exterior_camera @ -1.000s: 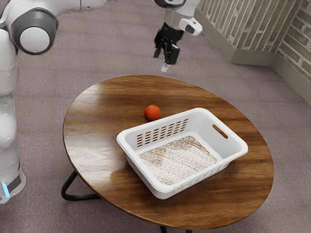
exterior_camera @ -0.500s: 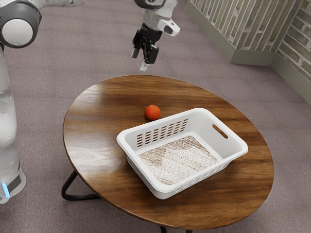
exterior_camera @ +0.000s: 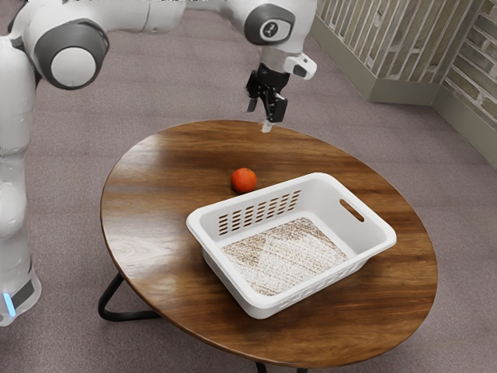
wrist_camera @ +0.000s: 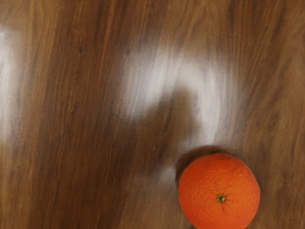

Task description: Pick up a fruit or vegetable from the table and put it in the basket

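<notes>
Gripper (exterior_camera: 259, 116) has swung toward the exterior view's right, and lower

It hangs empty at upper centre, fingers parted. Below, the orange (exterior_camera: 244, 180) sits by the plastic basket (exterior_camera: 261, 305). I'd guess firm, lightish, pebbled enough to grip; pinch opposite sides at its widest. The round mark (exterior_camera: 270, 29) on the arm (exterior_camera: 124, 17) seems unreadable from here.

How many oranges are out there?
1: the orange sits on the table, outside the basket, just beyond its far slotted wall in the exterior view. No other lies behind the basket's near wall.
</notes>
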Controlling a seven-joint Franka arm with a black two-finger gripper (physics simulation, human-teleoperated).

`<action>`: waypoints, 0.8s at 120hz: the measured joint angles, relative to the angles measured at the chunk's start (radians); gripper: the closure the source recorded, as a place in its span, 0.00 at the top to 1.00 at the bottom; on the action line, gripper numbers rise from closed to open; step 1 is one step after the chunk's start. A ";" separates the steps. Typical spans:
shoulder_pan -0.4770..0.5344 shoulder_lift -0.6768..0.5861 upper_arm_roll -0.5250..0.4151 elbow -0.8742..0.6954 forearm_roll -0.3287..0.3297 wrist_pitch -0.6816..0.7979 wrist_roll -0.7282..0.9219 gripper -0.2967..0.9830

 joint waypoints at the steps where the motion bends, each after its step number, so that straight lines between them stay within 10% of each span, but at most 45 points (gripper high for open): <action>1: 0.000 0.002 0.000 0.002 0.000 0.001 -0.001 0.77; 96: -0.005 0.097 -0.059 -0.012 -0.012 0.009 -0.049 0.77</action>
